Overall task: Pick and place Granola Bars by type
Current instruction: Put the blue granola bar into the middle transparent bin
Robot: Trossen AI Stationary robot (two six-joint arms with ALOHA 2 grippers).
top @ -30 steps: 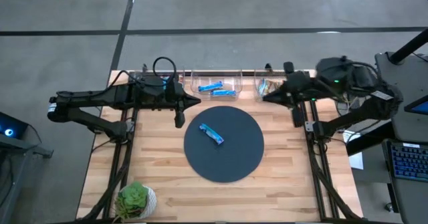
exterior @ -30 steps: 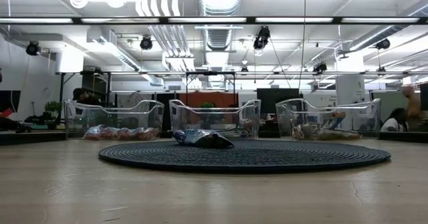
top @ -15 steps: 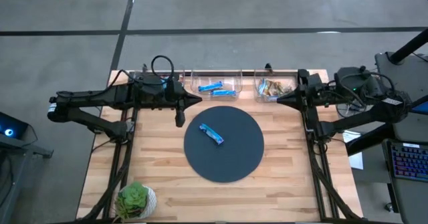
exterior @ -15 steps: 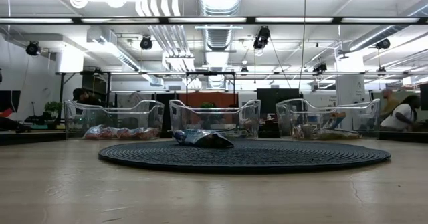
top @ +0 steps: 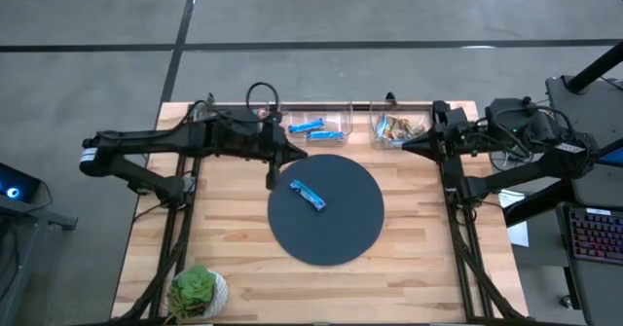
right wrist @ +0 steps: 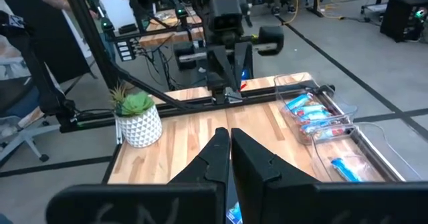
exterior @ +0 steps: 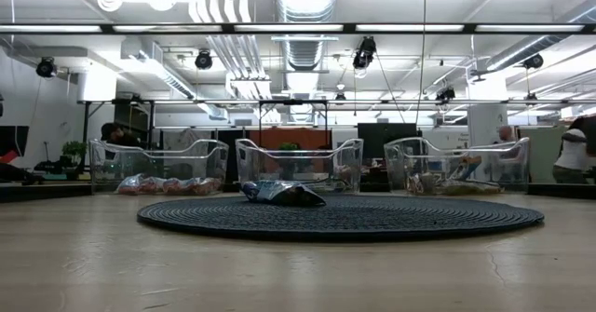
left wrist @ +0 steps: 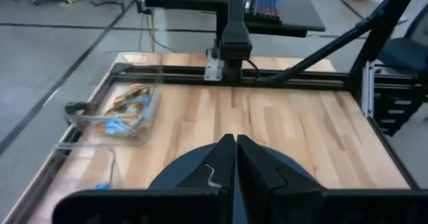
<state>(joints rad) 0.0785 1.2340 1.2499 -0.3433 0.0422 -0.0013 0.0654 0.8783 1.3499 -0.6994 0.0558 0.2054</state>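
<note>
One blue granola bar (top: 309, 196) lies on dark round mat (top: 326, 209), mid bench (top: 419, 268). Left tool (top: 272, 179), pressed together, empty, hovers at mat's left edge. Right tool (top: 409, 145), pressed together, sits nr bench's far right edge by clear bins (top: 399, 128).

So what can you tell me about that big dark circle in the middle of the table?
The big dark circle is a flat round mat, dark blue-grey, lying on the wooden table. From the side its surface looks ribbed or woven and it sits very low. One blue wrapped granola bar lies on it, a little toward its back left. The left end effector hovers shut by its left edge; contact cannot be judged.
</note>
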